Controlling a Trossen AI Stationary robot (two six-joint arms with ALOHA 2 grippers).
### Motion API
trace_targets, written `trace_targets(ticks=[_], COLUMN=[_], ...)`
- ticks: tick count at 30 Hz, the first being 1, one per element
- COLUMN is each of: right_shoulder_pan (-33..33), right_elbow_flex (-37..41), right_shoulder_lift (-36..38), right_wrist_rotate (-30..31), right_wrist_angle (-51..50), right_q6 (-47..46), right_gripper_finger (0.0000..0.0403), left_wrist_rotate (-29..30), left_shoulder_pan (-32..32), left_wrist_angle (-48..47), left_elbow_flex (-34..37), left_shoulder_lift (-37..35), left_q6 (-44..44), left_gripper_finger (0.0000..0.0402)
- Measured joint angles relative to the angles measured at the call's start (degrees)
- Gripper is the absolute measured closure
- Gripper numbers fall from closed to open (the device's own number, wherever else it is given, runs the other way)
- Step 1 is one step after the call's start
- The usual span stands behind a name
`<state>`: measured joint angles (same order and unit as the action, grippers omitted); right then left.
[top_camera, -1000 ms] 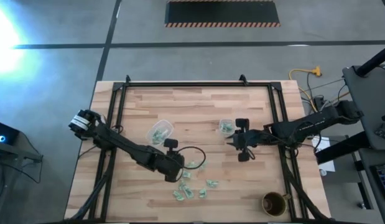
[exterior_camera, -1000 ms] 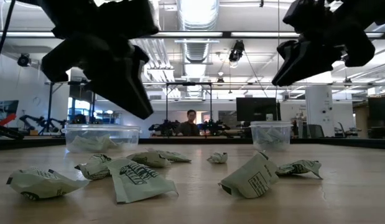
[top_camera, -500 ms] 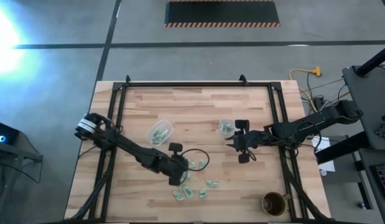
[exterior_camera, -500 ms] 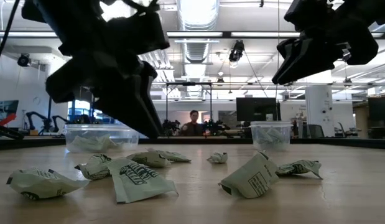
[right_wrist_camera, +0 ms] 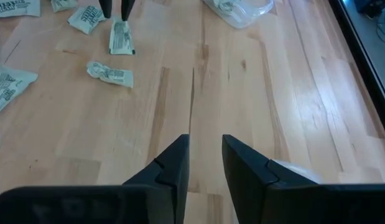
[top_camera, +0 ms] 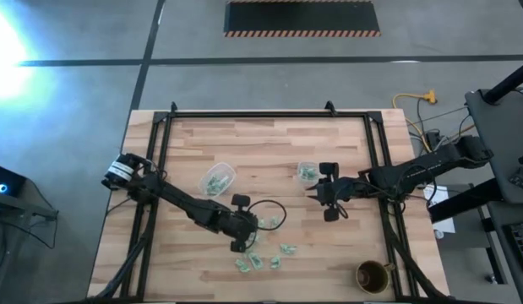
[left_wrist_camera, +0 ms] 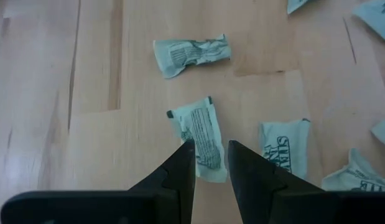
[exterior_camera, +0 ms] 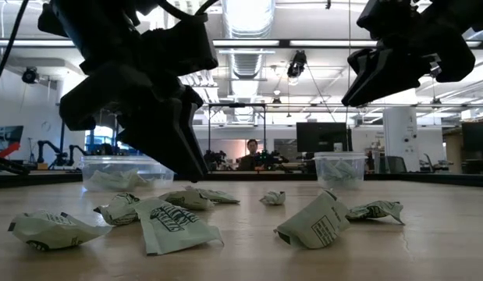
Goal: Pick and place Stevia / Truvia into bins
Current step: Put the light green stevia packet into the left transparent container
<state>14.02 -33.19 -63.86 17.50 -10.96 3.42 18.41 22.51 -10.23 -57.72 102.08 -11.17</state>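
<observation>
Paper packet (left_wrist_camera: pixel 198 134) lies between the parted fingers of the left gripper (left_wrist_camera: pixel 209 163); we judge it may slide off flat wood. Right gripper (right_wrist_camera: pixel 203 157), empty, fingers apart, hovers well apart from that packet.

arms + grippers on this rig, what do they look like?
Both arms are dark, slim and jointed. The left arm has a white band near its base and a black cable looping by the left gripper. The right gripper shows the same two black, wedge-shaped fingers.

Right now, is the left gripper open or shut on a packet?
Open. The left gripper has a gap between its fingers, which straddle a packet lying flat on the table, not yet pinched.
</observation>
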Motion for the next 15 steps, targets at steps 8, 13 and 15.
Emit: trace_targets(ticks=[8, 13, 15], right_shoulder_pan=[0.00, 0.00, 0.00], right_elbow_flex=[0.00, 0.03, 0.14], right_shoulder_lift=[0.00, -0.02, -0.02], right_wrist_rotate=[0.00, 0.00, 0.00], right_wrist_angle=[0.02, 0.03, 0.23], right_q6=[0.00, 0.00, 0.00], right_gripper_finger=[0.0328, 0.0330, 0.0329], left_wrist_rotate=[-0.02, -0.23, -0.24], left_shoulder_pan=[-0.13, -0.72, -0.94], left_wrist_angle=[0.98, 0.33, 0.83], left_elbow_flex=[0.02, 0.12, 0.15], left_shoulder_lift=[0.75, 1.90, 1.90], left_q6=[1.55, 2.07, 2.55], left_gripper_finger=[0.0322, 0.0322, 0.0322])
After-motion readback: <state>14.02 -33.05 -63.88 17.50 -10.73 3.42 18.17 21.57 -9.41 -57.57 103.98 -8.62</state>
